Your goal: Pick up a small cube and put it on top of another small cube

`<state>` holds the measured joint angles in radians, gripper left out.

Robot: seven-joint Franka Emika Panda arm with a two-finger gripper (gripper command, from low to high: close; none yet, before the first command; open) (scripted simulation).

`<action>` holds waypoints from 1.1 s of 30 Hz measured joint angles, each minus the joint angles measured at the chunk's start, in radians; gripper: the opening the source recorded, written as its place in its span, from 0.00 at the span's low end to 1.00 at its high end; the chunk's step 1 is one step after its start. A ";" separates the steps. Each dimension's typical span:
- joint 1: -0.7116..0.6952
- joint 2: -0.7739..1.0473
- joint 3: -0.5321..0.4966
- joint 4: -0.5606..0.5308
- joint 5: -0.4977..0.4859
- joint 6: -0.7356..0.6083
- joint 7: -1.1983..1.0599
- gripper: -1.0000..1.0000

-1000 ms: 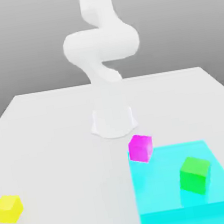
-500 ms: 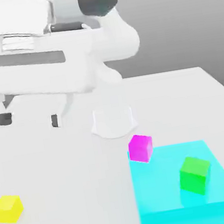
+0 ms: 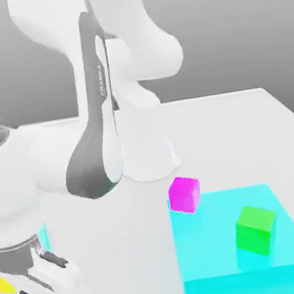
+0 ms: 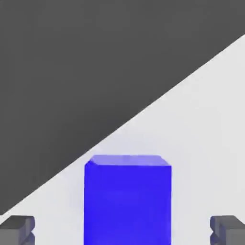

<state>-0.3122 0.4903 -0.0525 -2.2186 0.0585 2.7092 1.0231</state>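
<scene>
Grey-tipped and released, my two-finger pincer (image 4: 122, 230) stands spread wide, the solid blue cube (image 4: 127, 203) between its fingertips, touching neither. Near that cube sits a bright yellow cube (image 3: 5, 285), partly hidden by my white arm (image 3: 92, 98). Well apart, toward the exterior view's right, a glossy green cube (image 3: 256, 230) rests on a flat-topped cyan block (image 3: 212, 246), a magenta cube (image 3: 185, 195) at its far corner.

Plain grey bkgd (image 3: 223, 17) behind white tabletop (image 3: 228, 137).
</scene>
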 joint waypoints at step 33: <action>0.448 -0.478 0.259 -0.232 -0.060 -0.245 0.298 1.00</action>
